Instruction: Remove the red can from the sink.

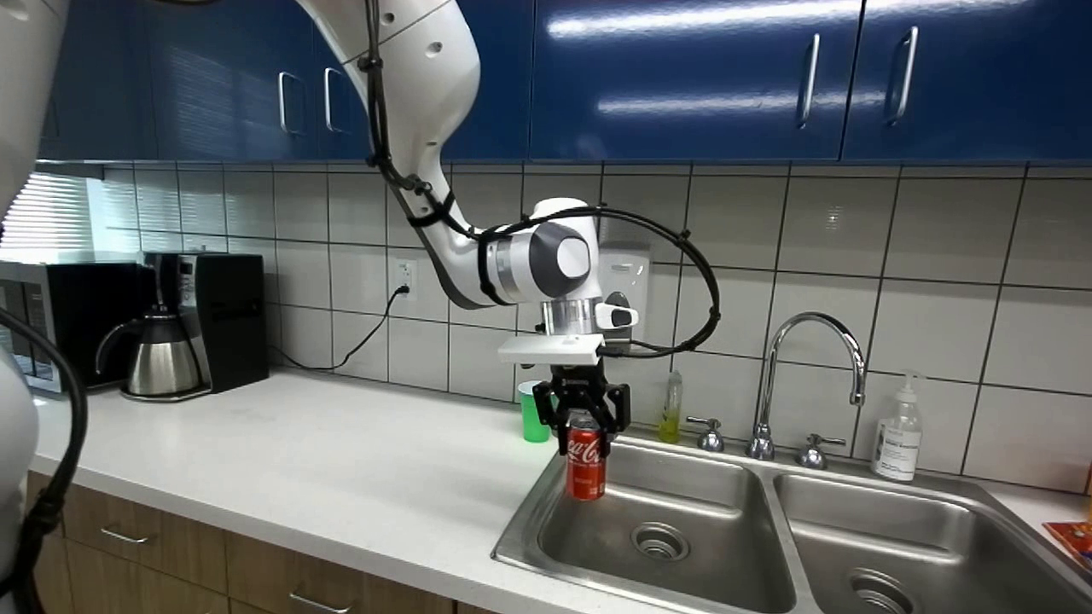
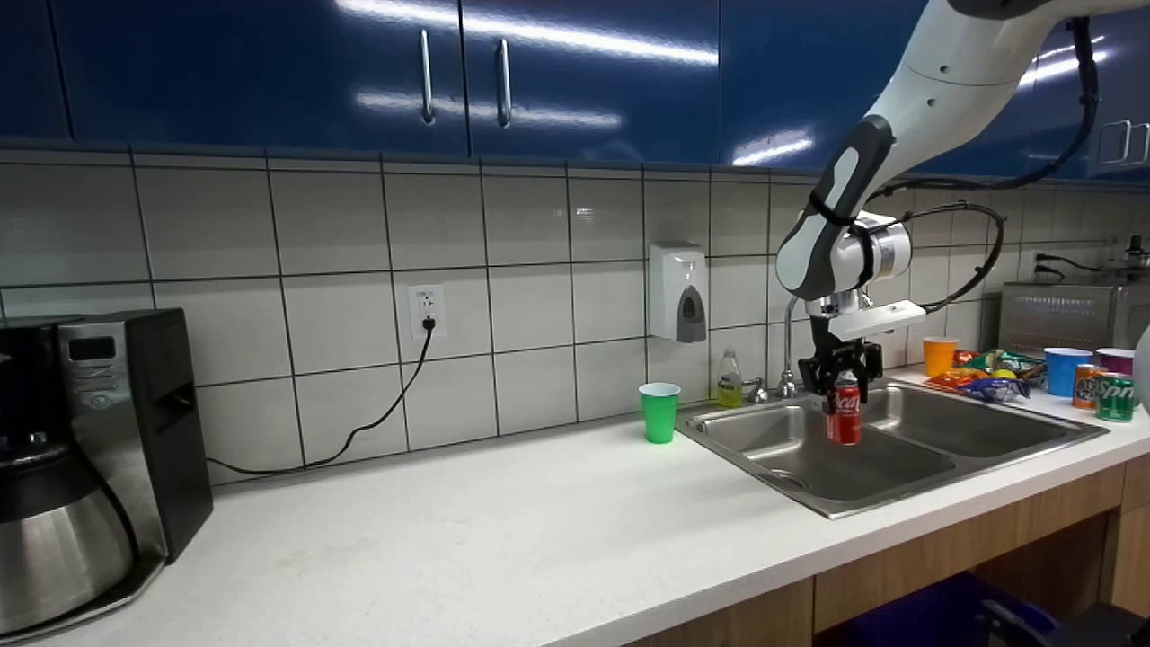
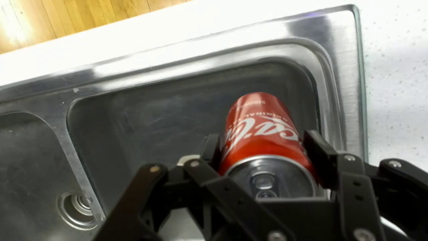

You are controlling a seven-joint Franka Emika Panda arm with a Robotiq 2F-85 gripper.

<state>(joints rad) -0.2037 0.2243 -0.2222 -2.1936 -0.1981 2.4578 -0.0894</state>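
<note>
Red can [image 1: 585, 467] hangs upright over the sink [image 1: 792, 546], at the basin [image 1: 717, 554] nearer the green cup [image 2: 659, 415], its base apparently clear of the bottom. Fingers [image 3: 319, 150] are clamped on opposite sides of it near the silvery top [image 3: 292, 180], likely so the lower body is free to be stood on the desk [image 2: 449, 530]. A vertical hold suits that landing; the rim [image 3: 347, 100] is probably the thing to clear, so a little more height seems wise before any move sideways.
</note>
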